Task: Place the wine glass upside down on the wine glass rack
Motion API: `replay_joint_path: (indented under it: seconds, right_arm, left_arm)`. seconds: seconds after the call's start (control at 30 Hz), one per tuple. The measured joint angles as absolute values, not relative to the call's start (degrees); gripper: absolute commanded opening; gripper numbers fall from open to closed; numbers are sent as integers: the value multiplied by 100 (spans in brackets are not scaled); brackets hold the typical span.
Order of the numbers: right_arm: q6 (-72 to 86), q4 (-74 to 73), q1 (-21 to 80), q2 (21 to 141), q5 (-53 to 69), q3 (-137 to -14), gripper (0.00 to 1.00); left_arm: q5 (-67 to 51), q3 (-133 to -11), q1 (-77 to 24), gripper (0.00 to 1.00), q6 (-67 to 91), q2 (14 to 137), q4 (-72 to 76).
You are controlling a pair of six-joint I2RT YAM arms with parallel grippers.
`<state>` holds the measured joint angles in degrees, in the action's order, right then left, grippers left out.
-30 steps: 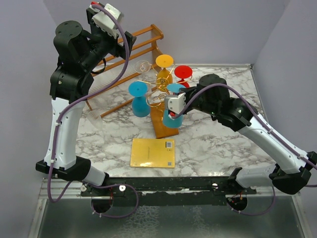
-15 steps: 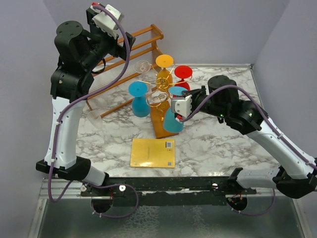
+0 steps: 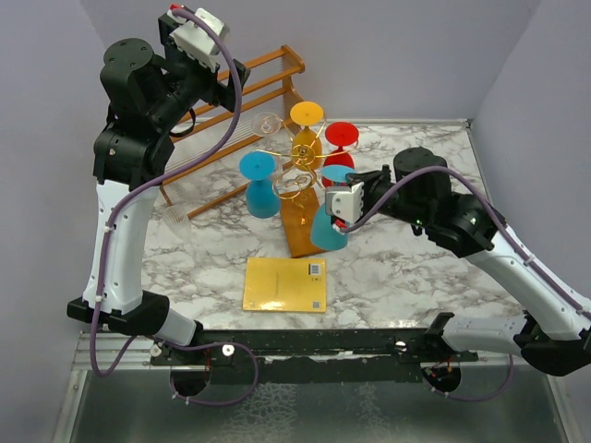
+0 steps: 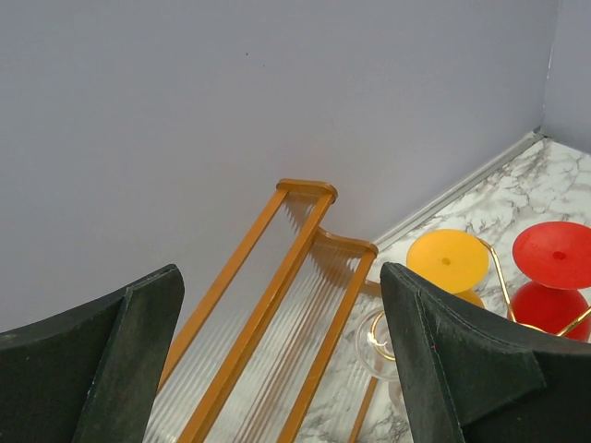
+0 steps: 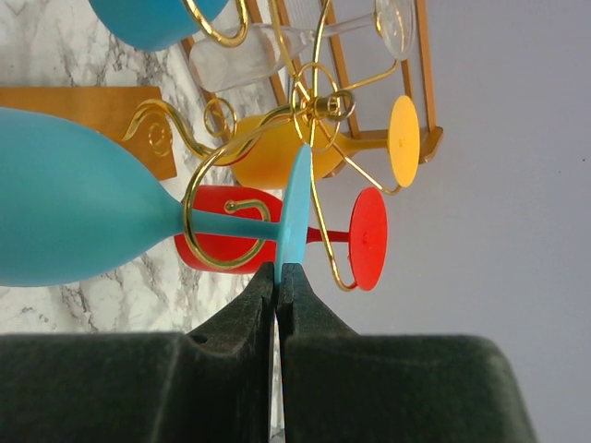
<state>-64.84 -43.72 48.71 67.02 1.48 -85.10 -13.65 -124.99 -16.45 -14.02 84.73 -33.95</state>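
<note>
My right gripper [image 5: 278, 272] is shut on the edge of the foot of a blue wine glass [image 5: 74, 212]. The glass is upside down, and its stem passes through a curled gold arm of the wine glass rack [image 5: 211, 214]. In the top view the right gripper [image 3: 342, 198] holds that glass [image 3: 325, 231] beside the rack [image 3: 294, 180], over its brown wooden base [image 3: 300, 235]. A second blue glass [image 3: 259, 185], a yellow one [image 3: 307, 129], a red one [image 3: 342, 138] and a clear one [image 3: 268, 123] hang on the rack. My left gripper [image 4: 277, 369] is open and empty, raised high at the back left.
A slatted two-tier wooden shelf [image 3: 231, 101] leans at the back left; it also shows in the left wrist view [image 4: 277, 305]. A yellow flat card [image 3: 284, 283] lies on the marble table [image 3: 416, 277] in front of the rack. Grey walls close in the back and sides.
My right arm has drawn back to the right, and the blue glass in it has shifted slightly right and nearer. The left arm has not moved.
</note>
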Motion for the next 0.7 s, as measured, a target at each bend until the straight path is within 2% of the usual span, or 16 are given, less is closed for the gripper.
replay_joint_path:
  seconds: [0.43,0.7]
  right_arm:
    - [-6528,-4128,4871,6678,-386,-8095,2]
    - [-6545,-3940,4880,6711,-558,-7964,16]
  left_arm:
    - [-1319,-12499,-1645,91,-1518,8477,-3426]
    - [-1247,-12488,-1623,91,-1870,8468,-3656]
